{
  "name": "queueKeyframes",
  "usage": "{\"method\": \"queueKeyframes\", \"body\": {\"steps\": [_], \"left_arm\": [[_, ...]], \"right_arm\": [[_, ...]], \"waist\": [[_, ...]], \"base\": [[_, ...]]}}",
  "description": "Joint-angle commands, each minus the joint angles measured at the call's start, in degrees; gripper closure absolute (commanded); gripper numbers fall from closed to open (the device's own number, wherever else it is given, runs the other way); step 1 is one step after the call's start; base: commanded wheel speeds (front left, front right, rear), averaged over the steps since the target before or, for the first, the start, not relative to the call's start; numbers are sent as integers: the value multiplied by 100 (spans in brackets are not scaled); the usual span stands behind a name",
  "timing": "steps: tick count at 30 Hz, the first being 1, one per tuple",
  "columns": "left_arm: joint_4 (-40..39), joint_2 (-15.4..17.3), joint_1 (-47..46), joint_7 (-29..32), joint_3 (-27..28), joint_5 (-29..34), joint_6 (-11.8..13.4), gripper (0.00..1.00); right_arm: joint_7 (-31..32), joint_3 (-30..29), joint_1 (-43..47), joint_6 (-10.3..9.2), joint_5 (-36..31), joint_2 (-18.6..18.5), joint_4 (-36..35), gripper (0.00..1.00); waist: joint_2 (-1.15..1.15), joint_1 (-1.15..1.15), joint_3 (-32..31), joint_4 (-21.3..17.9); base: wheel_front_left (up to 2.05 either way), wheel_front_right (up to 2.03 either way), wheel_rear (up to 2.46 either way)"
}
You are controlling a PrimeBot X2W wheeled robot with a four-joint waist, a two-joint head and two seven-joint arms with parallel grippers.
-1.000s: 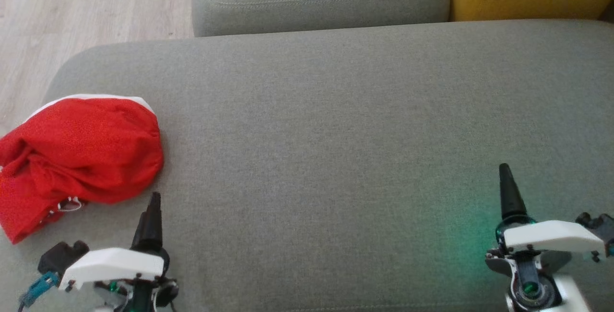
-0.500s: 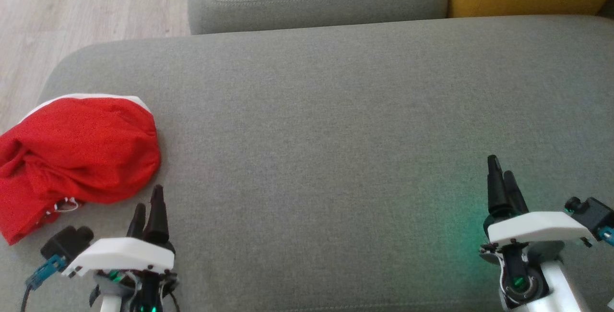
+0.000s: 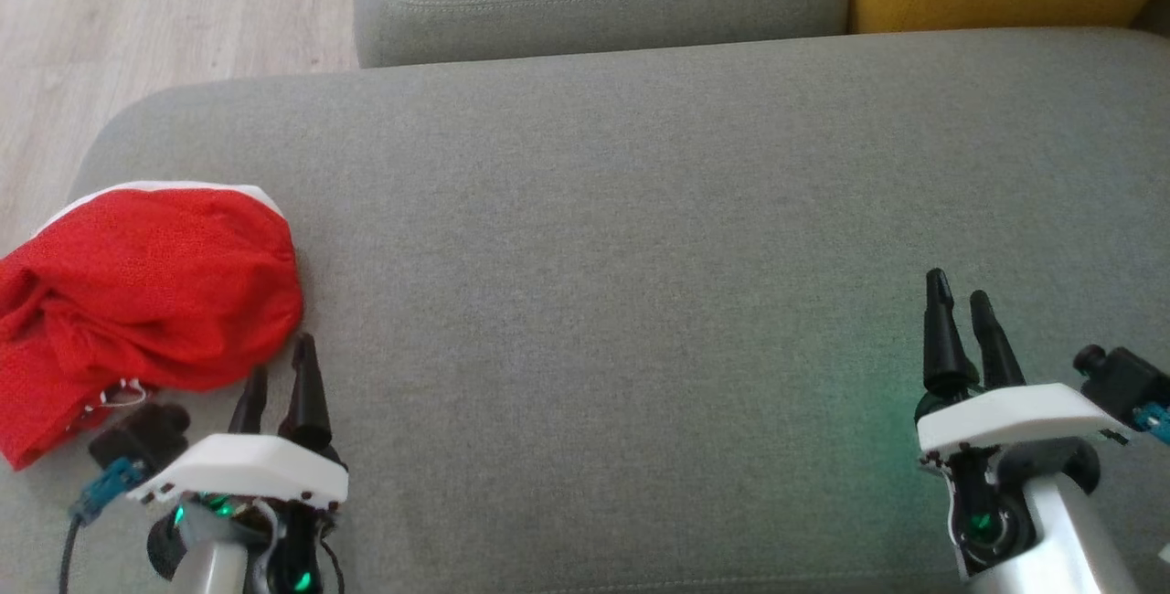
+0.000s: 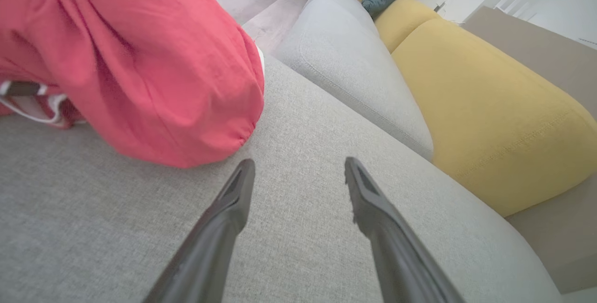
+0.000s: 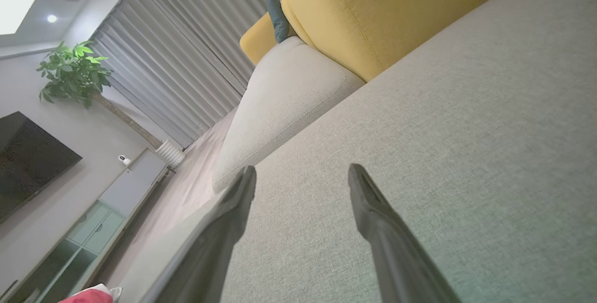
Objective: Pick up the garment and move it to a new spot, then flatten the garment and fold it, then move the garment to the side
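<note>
1. The first pick-up is still to come. The crumpled red garment (image 3: 146,292) lies untouched on the grey sofa seat (image 3: 640,210), just ahead-left of the left gripper (image 3: 281,358).
2. Both claws are empty with fingers apart. The right gripper (image 3: 958,289) is well apart from the cloth.
3. The next move likely calls for the left claw to straddle a fold and close.

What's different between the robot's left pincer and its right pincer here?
The left pincer has its tips close beside the crumpled red garment; the right pincer stands far from it, over bare grey sofa seat. In the head view the left pincer sits lower than the right pincer. Both are open, empty and point forward.
</note>
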Motion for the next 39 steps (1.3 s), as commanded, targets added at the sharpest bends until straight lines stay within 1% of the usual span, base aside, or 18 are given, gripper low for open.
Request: {"method": "queueKeyframes", "body": {"steps": [1,13,26,39], "left_arm": [[-228,135,-305,-83,47,227,46,0],[-245,213,-350,-284,-91,1065,252,0],[-73,225,-360,-501,-179,1934,390,0],[-12,219,-358,-702,-224,2771,522,0]], "right_arm": [[-102,102,-314,28,-219,5,-182,0],[-305,167,-402,32,-1159,25,-148,0],[-524,211,-483,37,-2213,56,124,0],[-726,135,-570,41,-3165,83,291,0]], "waist": [[0,0,-5,0],[0,0,-19,-26],[0,0,-64,-60],[0,0,-75,-86]], "base": [[0,0,0],[0,0,0],[0,0,0],[0,0,0]]}}
